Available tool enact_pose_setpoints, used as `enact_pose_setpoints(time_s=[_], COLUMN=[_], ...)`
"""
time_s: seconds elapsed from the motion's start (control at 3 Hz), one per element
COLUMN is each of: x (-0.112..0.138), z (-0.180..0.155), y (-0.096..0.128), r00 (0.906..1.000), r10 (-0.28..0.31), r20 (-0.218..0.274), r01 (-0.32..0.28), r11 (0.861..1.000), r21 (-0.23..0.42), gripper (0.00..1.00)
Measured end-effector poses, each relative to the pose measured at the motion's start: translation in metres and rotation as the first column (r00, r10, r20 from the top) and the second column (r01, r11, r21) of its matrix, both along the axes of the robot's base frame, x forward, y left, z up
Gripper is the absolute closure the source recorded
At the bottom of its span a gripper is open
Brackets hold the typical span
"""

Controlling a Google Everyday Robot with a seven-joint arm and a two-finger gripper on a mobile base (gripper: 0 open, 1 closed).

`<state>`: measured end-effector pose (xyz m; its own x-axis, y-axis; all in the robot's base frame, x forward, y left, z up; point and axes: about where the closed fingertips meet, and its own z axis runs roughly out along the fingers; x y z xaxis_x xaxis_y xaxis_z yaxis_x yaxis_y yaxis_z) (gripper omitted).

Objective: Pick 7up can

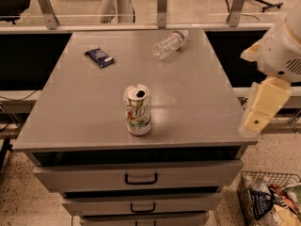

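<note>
The 7up can [138,109] stands upright near the front middle of the grey cabinet top [75,112]. It is white with green lettering and a silver top with an open tab hole. My gripper [257,119] is the cream-coloured end of the arm at the right. It hangs at the table's right front corner, well to the right of the can and apart from it. Nothing is seen in it.
A clear plastic bottle [169,44] lies on its side at the back right of the top. A dark blue packet [99,57] lies at the back left. Drawers with handles [140,178] are below. A wire basket [270,199] with packets stands on the floor at the right.
</note>
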<state>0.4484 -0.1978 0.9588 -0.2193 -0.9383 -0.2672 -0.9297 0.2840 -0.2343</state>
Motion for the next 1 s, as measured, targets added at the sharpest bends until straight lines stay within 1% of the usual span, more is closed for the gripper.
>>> enact_pose_setpoints(time_s=[0.33,0.67,1.0], x=[0.02,0.038,0.048], z=[-0.032,-0.06,-0.077], y=[0.04,0.071,0.097], r00=[0.9997,0.9988,0.9976], r10=[0.025,0.048,0.068], r20=[0.006,0.003,-0.01], r01=[-0.025,-0.047,-0.06], r11=[0.994,0.97,0.925], r21=[0.11,0.239,0.375], gripper=[0.0,0.0,0.0])
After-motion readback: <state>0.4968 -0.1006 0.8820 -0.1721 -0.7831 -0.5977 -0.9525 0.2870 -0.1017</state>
